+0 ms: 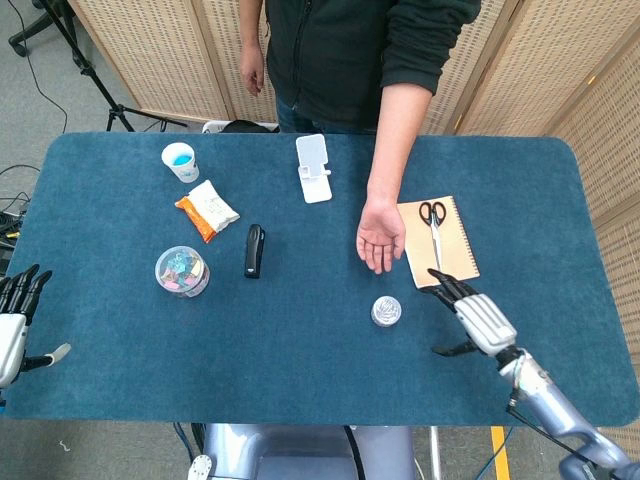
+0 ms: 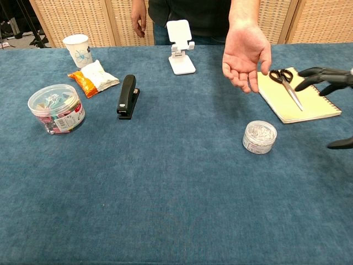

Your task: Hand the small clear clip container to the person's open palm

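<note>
— Where do we stand with the small clear clip container [image 1: 386,311]?

— It sits upright on the table [image 1: 300,340], just near of the person's open palm [image 1: 381,237], left of the notebook [image 1: 438,241]. Our right hand [image 1: 478,318] hovers to its right, fingers spread, holding nothing. Our left hand [image 1: 14,325] waits at the far left edge, fingers extended, empty too.

— How should we take it?

— It looks light, a stiff plastic tub, probably smooth and a bit slippery, with loose clips inside. We judge a grasp across its round side wall, thumb opposite fingers, kept level so nothing rattles out.
</note>
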Motion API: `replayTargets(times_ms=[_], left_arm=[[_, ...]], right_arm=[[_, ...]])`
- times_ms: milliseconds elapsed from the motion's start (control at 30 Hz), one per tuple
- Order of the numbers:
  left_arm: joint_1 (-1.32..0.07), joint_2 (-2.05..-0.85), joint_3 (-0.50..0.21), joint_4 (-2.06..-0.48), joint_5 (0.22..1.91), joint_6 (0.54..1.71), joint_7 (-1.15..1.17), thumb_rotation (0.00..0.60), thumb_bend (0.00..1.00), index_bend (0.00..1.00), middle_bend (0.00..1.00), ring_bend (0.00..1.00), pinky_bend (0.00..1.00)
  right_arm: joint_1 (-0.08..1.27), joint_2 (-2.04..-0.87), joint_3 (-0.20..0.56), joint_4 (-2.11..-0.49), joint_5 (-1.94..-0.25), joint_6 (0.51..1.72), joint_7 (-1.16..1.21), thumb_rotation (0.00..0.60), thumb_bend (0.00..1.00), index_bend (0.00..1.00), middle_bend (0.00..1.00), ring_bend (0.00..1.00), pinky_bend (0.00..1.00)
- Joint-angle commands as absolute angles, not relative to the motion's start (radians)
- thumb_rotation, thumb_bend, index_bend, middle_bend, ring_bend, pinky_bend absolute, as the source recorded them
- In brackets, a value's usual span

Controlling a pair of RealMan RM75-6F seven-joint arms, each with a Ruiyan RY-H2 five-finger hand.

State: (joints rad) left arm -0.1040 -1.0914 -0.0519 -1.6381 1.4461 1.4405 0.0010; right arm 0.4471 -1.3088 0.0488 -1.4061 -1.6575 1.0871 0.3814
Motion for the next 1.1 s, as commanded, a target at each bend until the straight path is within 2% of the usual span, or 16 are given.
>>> replayTargets(times_ms=[33,400,633,767,867,933,1000,1100], left_arm=[[-0.110,-1.089,-0.058,-1.634,1.433,1.429,-0.008,0.600,0.00,0.00,0.00,0.00,0.00],[-0.117,-1.089,-0.062,-1.631,1.416,1.410,-0.008,0.600,0.00,0.00,0.00,0.00,0.00],[-0.117,-1.085,-0.064,-1.632,1.410,1.407,-0.018,0.600,0.00,0.00,0.00,0.00,0.00],[-0.118,-1.082,-0.065,-1.632,1.406,1.404,-0.023,0.600,0.00,0.00,0.00,0.00,0.00],[-0.118,-1.081,-0.065,-1.632,1.407,1.405,-0.024,0.600,0.00,0.00,0.00,0.00,0.00],[-0.118,-1.081,-0.066,-1.632,1.406,1.405,-0.026,0.600,0.00,0.00,0.00,0.00,0.00],[-0.118,-1.081,-0.066,-1.631,1.405,1.405,-0.027,0.600,0.00,0.00,0.00,0.00,0.00],[-0.118,-1.080,-0.066,-1.632,1.404,1.405,-0.029,0.600,0.00,0.00,0.00,0.00,0.00]], right_arm=[[0.506,-1.372,0.079,-1.406,-1.593,0.999,0.267,0.600,0.05,0.17,0.17,0.07,0.16],[0.563,-1.490,0.124,-1.371,-1.472,0.940,0.128,0.600,0.12,0.21,0.21,0.12,0.23],[0.581,-1.554,0.137,-1.323,-1.421,0.939,0.061,0.600,0.17,0.35,0.33,0.26,0.36],[0.583,-1.583,0.130,-1.289,-1.414,0.949,0.041,0.600,0.22,0.41,0.39,0.33,0.39],[0.582,-1.603,0.126,-1.263,-1.420,0.968,0.037,0.600,0.27,0.46,0.44,0.39,0.42],[0.579,-1.617,0.123,-1.245,-1.432,0.992,0.040,0.600,0.34,0.50,0.49,0.43,0.44],[0.576,-1.620,0.119,-1.240,-1.442,1.009,0.053,0.600,0.40,0.53,0.52,0.46,0.45],[0.570,-1.611,0.113,-1.248,-1.455,1.029,0.072,0.600,0.43,0.54,0.54,0.47,0.45]])
